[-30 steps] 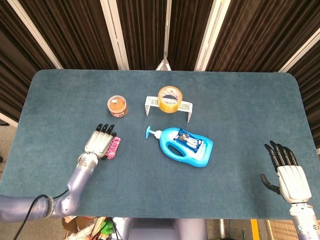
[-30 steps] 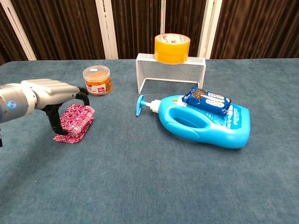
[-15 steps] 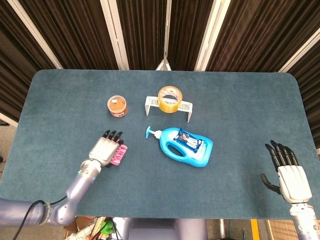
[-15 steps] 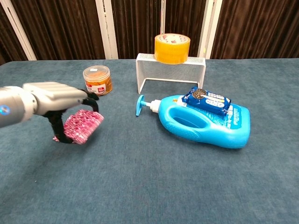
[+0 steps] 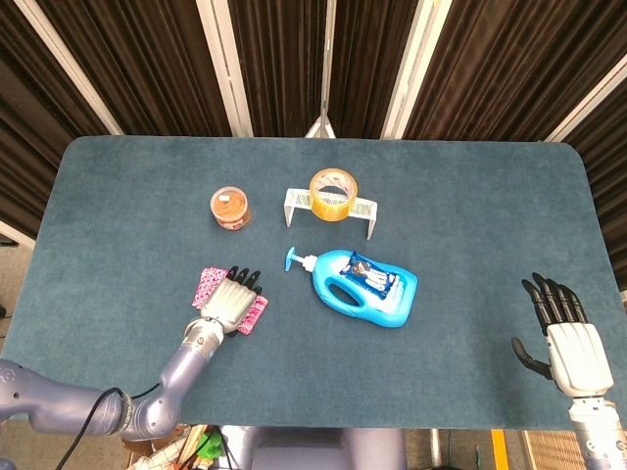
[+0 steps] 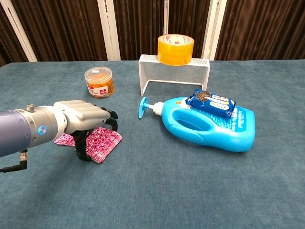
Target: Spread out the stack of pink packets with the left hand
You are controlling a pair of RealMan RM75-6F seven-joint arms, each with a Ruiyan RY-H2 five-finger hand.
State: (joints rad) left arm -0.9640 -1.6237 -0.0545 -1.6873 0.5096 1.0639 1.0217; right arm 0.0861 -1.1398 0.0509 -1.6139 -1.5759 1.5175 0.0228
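Pressing flat on the pink packets (image 6: pixel 102 143) at lower left, left robot hand (image 5: pixel 232 301) grips nothing; packets look light, thin, slippery — drag from top. Right robot hand (image 5: pixel 566 338) idle, fingers apart.

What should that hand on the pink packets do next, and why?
Probably let go and lift away. The left hand rests flat on the pink packets, which lie fanned on the table but overlap, one end poking out behind the hand. They are already spread out.

one jar (image 5: pixel 230 208), one tape roll (image 5: pixel 332 194), one bottle (image 5: pixel 364 287)
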